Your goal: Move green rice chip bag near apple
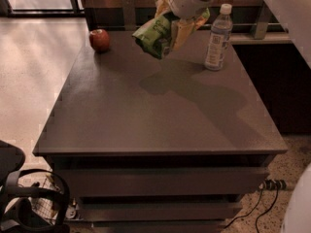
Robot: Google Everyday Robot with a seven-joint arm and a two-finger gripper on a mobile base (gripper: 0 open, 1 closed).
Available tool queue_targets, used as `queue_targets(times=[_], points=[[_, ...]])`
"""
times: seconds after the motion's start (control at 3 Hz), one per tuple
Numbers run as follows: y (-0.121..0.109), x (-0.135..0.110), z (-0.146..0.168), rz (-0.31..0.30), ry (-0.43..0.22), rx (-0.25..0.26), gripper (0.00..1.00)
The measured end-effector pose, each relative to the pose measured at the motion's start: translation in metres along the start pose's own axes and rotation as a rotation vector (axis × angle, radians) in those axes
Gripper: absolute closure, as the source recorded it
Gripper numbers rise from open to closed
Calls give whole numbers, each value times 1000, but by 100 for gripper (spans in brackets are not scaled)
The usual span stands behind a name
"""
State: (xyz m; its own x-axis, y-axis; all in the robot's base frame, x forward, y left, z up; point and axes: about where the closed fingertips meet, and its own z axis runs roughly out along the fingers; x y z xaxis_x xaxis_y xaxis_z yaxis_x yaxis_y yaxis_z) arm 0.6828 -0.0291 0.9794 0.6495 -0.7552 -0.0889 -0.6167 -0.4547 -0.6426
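Note:
The green rice chip bag [154, 33] hangs in the air above the far middle of the grey table [160, 115]. My gripper [176, 29] is shut on the bag's middle and holds it clear of the tabletop, with its shadow on the surface below. The small red apple [99, 40] sits on the table's far left corner, a short way left of the bag.
A clear plastic water bottle with a white cap [218, 38] stands upright at the far right of the table, right of the gripper. Drawers run below the tabletop. A black chair base [22, 203] stands at the lower left, and cables [265, 198] lie at the lower right.

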Motion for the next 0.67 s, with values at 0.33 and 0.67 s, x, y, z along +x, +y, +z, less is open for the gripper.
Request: queue_targets(times=[0.33,0.67], points=[[-21,9,22,-4,-1,75,100],[-40,23,39,5,6,137,100]])
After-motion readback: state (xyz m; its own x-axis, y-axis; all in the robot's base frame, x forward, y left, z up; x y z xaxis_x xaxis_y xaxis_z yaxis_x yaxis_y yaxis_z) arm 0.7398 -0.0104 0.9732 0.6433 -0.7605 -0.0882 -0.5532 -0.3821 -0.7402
